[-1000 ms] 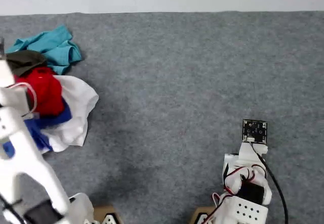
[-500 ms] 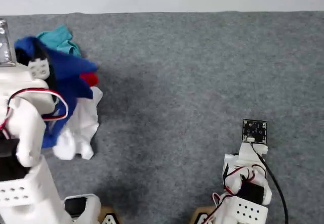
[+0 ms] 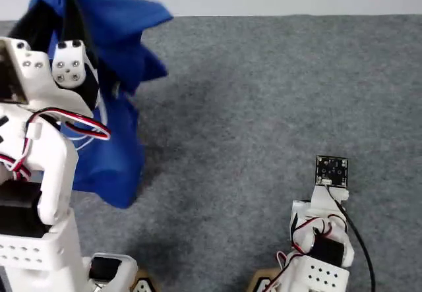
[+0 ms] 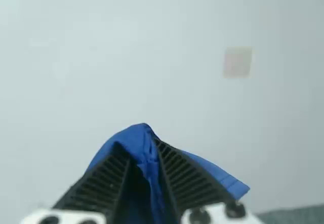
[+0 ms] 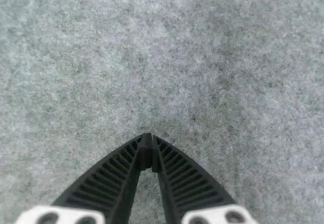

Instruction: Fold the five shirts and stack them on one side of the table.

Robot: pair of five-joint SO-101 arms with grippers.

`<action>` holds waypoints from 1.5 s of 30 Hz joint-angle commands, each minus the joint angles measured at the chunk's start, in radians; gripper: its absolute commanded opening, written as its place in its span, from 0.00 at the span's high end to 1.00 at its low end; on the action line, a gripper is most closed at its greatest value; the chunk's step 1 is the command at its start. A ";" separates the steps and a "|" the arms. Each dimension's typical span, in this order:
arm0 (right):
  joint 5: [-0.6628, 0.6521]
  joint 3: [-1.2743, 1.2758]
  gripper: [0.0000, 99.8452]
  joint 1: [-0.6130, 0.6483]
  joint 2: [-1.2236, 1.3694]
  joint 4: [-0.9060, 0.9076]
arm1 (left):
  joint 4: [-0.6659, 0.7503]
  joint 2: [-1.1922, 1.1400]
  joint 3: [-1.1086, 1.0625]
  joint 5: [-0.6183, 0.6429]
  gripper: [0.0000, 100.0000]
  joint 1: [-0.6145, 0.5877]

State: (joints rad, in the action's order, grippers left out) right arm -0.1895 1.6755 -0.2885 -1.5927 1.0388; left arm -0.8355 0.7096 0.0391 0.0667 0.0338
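In the upper left of the high frame, the blue shirt [image 3: 119, 74] hung bunched from the left gripper [image 4: 144, 142], whose fingers [image 4: 187, 178] clamped a fold, its long axis dropping toward the grey worktop [image 3: 264, 107] and its left side hidden behind the white arm [image 3: 46, 173], while the right gripper [image 5: 147, 145], lower right, had its fingers pressed together.

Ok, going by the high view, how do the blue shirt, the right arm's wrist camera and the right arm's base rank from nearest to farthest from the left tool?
1. blue shirt: clamped in the left tool itself, hanging at the far left.
2. right arm's wrist camera: well off to the right, past the middle.
3. right arm's base: farthest, at the near right edge.
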 commanded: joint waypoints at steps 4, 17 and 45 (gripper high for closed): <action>-0.009 0.008 0.99 0.001 -0.008 -0.001 | 0.121 -0.008 0.051 -0.083 1.00 0.117; -0.009 0.008 0.99 0.001 -0.008 -0.001 | 0.118 -0.339 0.366 -0.094 1.00 0.293; -0.009 0.008 0.99 0.001 -0.008 -0.001 | -0.600 -0.870 0.765 -0.091 1.00 0.381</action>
State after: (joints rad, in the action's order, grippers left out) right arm -0.1895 1.6755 -0.2885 -1.5927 1.0388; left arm -1.2820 -0.1465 0.7679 -0.0207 0.4710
